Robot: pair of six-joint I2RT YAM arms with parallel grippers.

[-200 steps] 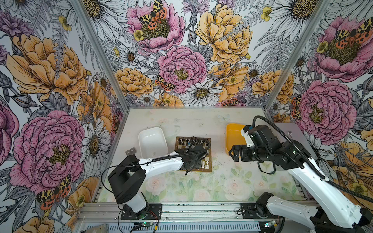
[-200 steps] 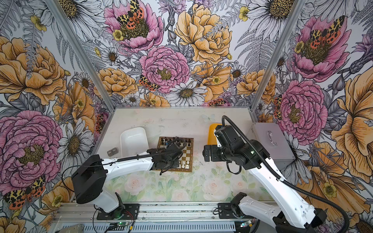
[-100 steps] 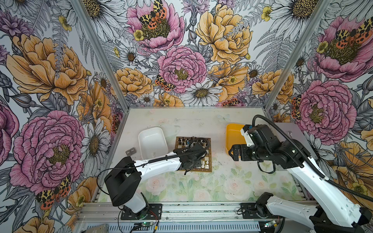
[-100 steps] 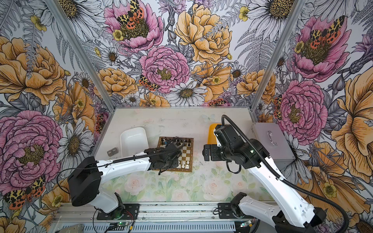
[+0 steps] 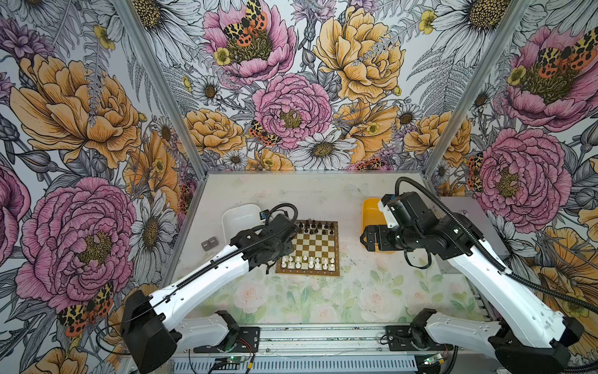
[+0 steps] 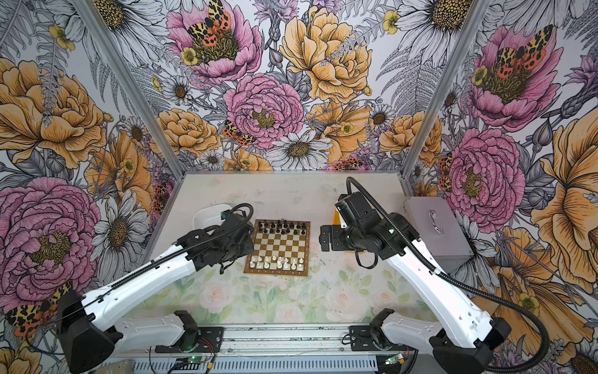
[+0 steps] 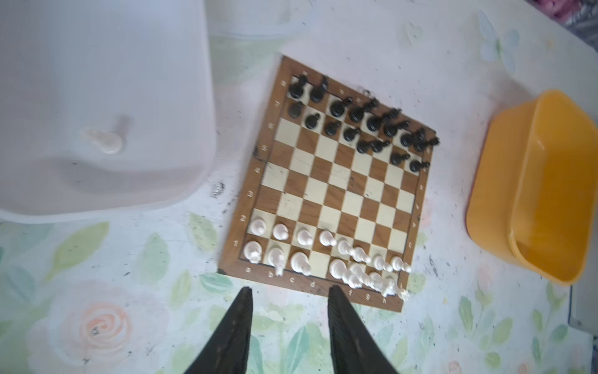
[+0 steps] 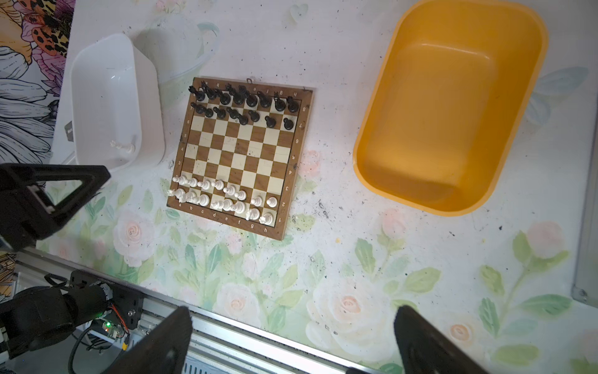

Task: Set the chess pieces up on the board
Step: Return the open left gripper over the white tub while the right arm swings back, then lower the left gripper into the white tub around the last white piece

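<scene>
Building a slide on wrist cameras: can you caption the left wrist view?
Open left end effector near the nearly set board; one white piece lies in the white tray; yellow tray empty.

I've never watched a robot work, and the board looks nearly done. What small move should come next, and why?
Probably swing the left hand over the white tray to pick up the lone white piece lying there. That hand is open and empty, the yellow tray holds nothing, and the board has one vacant square in its near white row.
</scene>
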